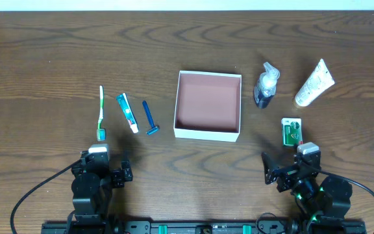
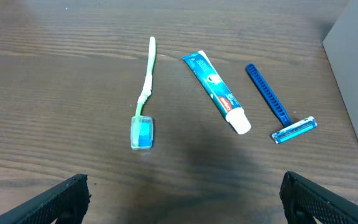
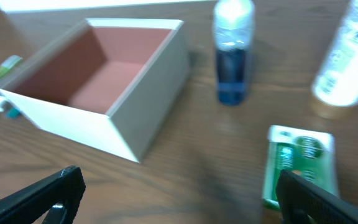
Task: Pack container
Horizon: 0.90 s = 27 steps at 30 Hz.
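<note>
At the near edge of the counter we hold our left hand and right hand with fingers spread wide apart, toothbrush, toothpaste and razor before the left, a green packet before the right, and the container standing mid-counter between them.

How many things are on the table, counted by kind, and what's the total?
Toothbrush: 1
Toothpaste tube: 1
Blue razor: 1
Pump bottle: 1
White squeeze tube: 1
Green packet: 1
Container: 1
Total: 7
</note>
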Available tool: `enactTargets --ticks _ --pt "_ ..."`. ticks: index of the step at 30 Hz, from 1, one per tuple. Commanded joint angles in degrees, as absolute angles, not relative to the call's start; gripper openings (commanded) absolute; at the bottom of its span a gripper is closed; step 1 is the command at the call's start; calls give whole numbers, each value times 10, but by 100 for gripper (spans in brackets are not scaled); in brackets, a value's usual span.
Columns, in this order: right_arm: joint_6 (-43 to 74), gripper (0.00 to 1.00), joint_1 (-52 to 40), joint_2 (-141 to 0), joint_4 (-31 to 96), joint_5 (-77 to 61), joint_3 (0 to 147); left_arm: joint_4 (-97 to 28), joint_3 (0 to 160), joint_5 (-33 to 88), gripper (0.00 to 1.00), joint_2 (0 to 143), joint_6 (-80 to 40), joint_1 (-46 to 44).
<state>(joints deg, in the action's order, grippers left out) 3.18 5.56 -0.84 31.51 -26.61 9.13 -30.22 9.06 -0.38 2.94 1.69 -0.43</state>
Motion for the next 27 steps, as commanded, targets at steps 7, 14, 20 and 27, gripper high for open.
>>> enactTargets --ticks 7,14,20,27 --pt "86 99 56 -89 254 -289 174 -303 82 -4 98 29 16 -1" --pt "85 99 56 -359 326 -266 406 -303 82 -4 98 29 16 -1" --pt "27 99 36 -601 490 -265 677 -303 82 -4 98 29 16 -1" --pt "21 99 -48 -827 695 -195 935 -303 82 -4 98 29 16 -1"
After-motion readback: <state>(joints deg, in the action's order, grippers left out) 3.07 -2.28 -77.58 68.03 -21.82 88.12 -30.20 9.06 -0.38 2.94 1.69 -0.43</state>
